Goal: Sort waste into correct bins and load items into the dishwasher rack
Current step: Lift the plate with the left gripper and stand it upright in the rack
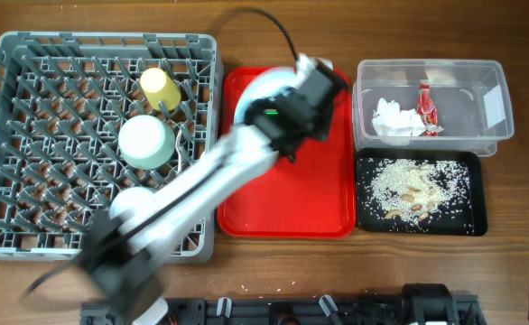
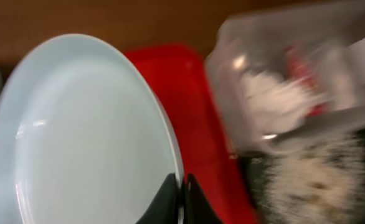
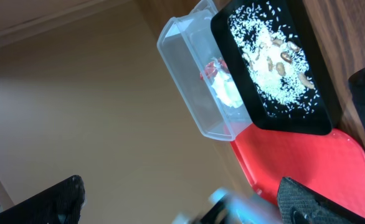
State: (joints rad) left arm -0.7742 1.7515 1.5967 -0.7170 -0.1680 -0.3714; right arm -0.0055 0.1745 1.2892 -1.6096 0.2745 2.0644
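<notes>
While the left arm (image 1: 201, 176), blurred, lies diagonally from the near-left edge across the near-right corner of the large square grey plastic pegged rack (image 1: 39, 171), its jaws are pressed onto the rim of the round light blue plate (image 2: 76, 137), one finger on each face. The plate is over the far-left corner of the flat red plastic tray (image 1: 301, 190), lifted off it. In the overhead view the arm's wrist hides most of the plate. In the rack, far side, a small yellow cup (image 1: 161, 86) stands just beyond a pale green bowl (image 1: 147, 142), both left of the arm and apart from it. Right of the red tray on the wooden tabletop (image 1: 517, 36) sits a clear rectangular plastic tub (image 1: 463, 77) holding a crumpled white paper napkin (image 1: 395, 119) and a small red snack wrapper (image 1: 426, 106), side by side. Just nearer, a shallow black rectangular tray (image 1: 474, 212) carries whitish rice-like scraps (image 1: 409, 185). The right jaws are spread wide, dark fingers (image 3: 45, 202) at both lower corners of the right wrist view, well apart from tub and trays.
</notes>
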